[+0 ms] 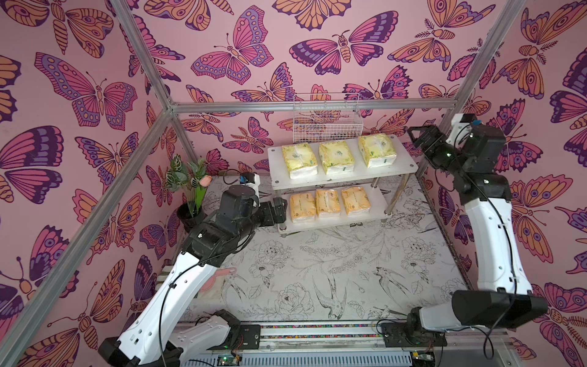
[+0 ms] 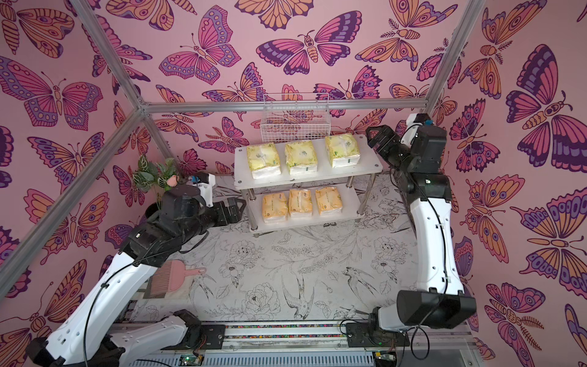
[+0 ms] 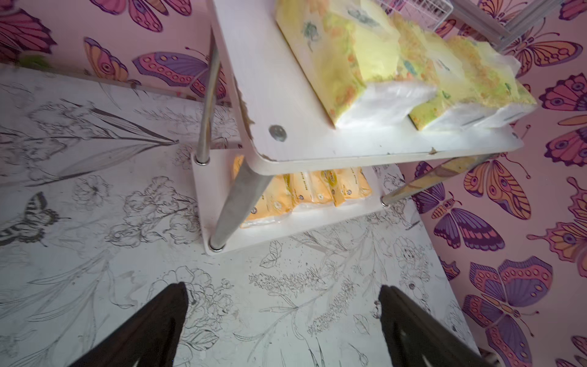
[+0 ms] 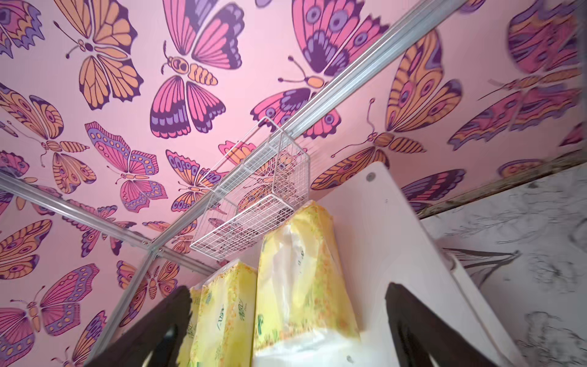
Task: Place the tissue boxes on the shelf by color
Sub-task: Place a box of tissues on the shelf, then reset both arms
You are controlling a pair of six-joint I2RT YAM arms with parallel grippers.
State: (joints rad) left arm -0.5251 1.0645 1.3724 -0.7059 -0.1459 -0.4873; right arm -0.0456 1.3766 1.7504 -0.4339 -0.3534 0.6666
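Three yellow-green tissue packs (image 1: 336, 157) line the shelf's (image 1: 404, 166) top board, three orange tissue packs (image 1: 327, 203) the lower, as the left hand (image 1: 281, 209) and right hand (image 1: 412, 137), open and empty, should best pull straight away from its ends without brushing either row.

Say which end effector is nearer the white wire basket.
Right. The right end effector hangs open off the top board's end of the white, chrome-legged two-tier shelf, near the white wire basket. The left end effector sits lower, by the bottom board's opposite end.
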